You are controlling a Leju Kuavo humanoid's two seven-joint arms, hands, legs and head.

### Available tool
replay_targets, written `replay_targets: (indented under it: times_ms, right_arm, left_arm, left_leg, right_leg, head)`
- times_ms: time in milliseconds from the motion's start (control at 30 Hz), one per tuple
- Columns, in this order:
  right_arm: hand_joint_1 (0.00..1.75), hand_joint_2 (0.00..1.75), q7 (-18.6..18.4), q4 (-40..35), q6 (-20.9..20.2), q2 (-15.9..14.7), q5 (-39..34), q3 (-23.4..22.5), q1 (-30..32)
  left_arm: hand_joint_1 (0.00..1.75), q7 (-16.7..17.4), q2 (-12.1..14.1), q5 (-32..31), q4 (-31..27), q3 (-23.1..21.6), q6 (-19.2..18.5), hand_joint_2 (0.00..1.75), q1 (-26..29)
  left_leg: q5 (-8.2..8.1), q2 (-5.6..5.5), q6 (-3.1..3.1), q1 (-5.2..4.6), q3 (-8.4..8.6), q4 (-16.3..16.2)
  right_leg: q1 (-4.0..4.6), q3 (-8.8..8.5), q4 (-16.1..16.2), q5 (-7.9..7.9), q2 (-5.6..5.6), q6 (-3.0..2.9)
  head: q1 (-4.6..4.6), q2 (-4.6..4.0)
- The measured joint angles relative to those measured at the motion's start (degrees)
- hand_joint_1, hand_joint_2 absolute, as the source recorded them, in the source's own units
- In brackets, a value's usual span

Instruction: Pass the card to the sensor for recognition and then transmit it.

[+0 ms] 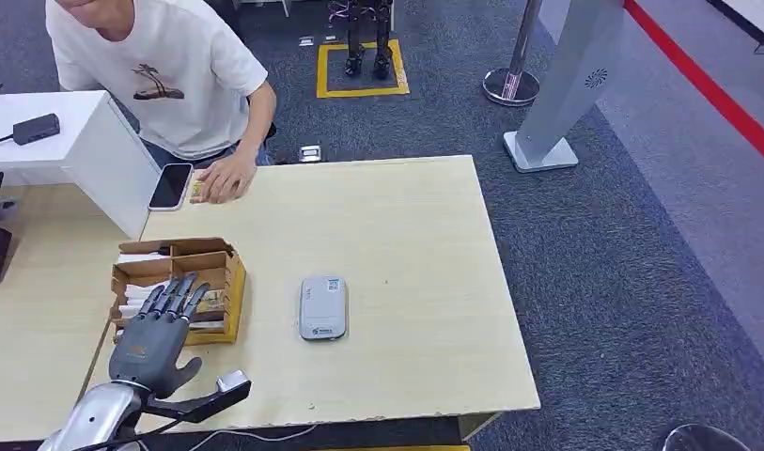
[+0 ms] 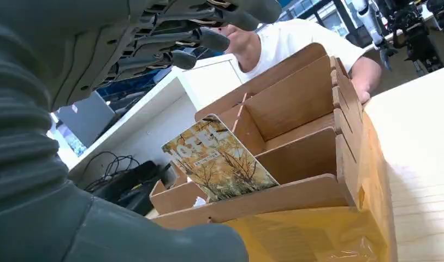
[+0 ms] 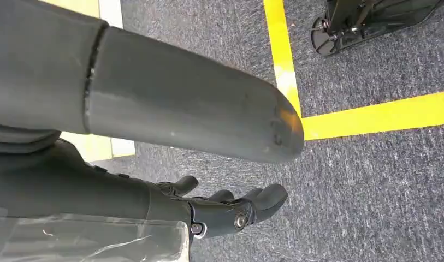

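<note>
A: Where does the left robot hand (image 1: 157,331) stand?

B: It hovers over the near edge of the wooden card box (image 1: 229,284) on the counter (image 1: 406,244), fingers apart and stretched toward the compartments, holding nothing. The card (image 2: 217,158) leans upright in one of the slots just beyond the fingertips, its printed face tilted toward the wrist camera (the yellow-brown picture on it is plain to see there).

A: And the right robot hand (image 3: 230,210)?

B: It hangs beside the body over the carpet, fingers loosely apart, nothing in it.

A: So the step in hand is picking the card?

B: Judged from this, yes. The card is not yet touched. To do it well, the robot hand should come down so the thumb goes to one face and the fingers to the other, taking the free upper edge that stands above the divider. Pinching low would foul the slot wall.

A: Where does it go after that?

B: The grey sensor (image 1: 322,307) lies flat on the counter, off to the thumb side of the left robot hand and well apart from the box. A person's hand (image 1: 225,177) rests on the far side of the counter beside a phone (image 1: 170,186), likely the one to receive the card
</note>
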State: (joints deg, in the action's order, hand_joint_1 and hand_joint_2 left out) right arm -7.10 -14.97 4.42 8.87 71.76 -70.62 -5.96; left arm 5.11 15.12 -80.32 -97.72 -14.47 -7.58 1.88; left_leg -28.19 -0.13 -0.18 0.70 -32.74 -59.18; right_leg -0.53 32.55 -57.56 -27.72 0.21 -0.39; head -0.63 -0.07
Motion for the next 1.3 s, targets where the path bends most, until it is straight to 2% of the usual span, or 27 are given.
replay_targets:
  times_ms: [767,833,900,1000,1067,1300]
  right_arm:
    - [0.0,0.0,0.0,0.0,0.0,0.0,0.0,0.0,0.0]
    - [0.0,0.0,-0.1,0.0,0.3,0.0,0.1,0.0,0.0]
    - [0.0,0.0,-0.4,0.0,0.8,0.0,0.1,0.0,0.0]
    - [0.0,0.0,-1.2,0.0,1.1,0.0,-0.1,0.0,0.2]
    - [0.0,0.0,-1.2,0.0,1.1,0.0,-0.5,0.0,0.0]
    - [0.0,0.0,-1.2,0.0,1.1,0.0,-0.6,0.0,0.0]
  left_arm:
    - [0.0,0.0,0.0,0.0,0.0,0.0,0.0,1.75,0.0]
    - [0.0,2.2,-0.2,-1.7,0.0,0.2,-0.6,1.75,0.2]
    - [0.0,4.7,-2.3,-5.0,-0.9,2.9,-0.2,1.75,2.7]
    - [0.0,0.9,-6.0,-5.7,-2.1,7.0,3.4,1.75,5.0]
    - [0.0,0.7,-7.6,-6.1,-2.7,7.4,3.9,1.75,5.3]
    - [0.0,0.7,-10.1,-6.3,-3.3,8.9,4.0,1.75,5.9]
  left_leg:
    - [0.0,0.0,0.0,0.0,0.0,0.0]
    - [0.0,-0.01,0.0,0.0,-0.01,0.0]
    - [-0.06,0.17,-0.05,-0.01,0.06,0.0]
    - [-0.07,-0.07,0.0,-0.01,-0.05,0.0]
    - [-0.07,-0.12,0.0,-0.03,-0.05,0.0]
    - [-0.07,-0.09,0.0,0.0,-0.02,0.0]
  right_leg:
    - [0.0,0.0,0.0,0.0,0.0,0.0]
    - [0.0,-0.02,0.0,0.0,0.0,0.0]
    - [0.0,-0.01,0.0,0.0,0.19,0.0]
    - [0.0,0.04,0.0,-0.05,-0.07,0.06]
    - [-0.01,0.01,0.0,-0.06,-0.13,0.05]
    - [-0.01,0.01,0.0,-0.05,-0.09,0.05]
  head:
    - [0.0,0.0]
    - [0.0,0.0]
    - [-0.02,0.0]
    - [0.15,0.0]
    - [0.18,0.0]
    - [0.15,0.0]
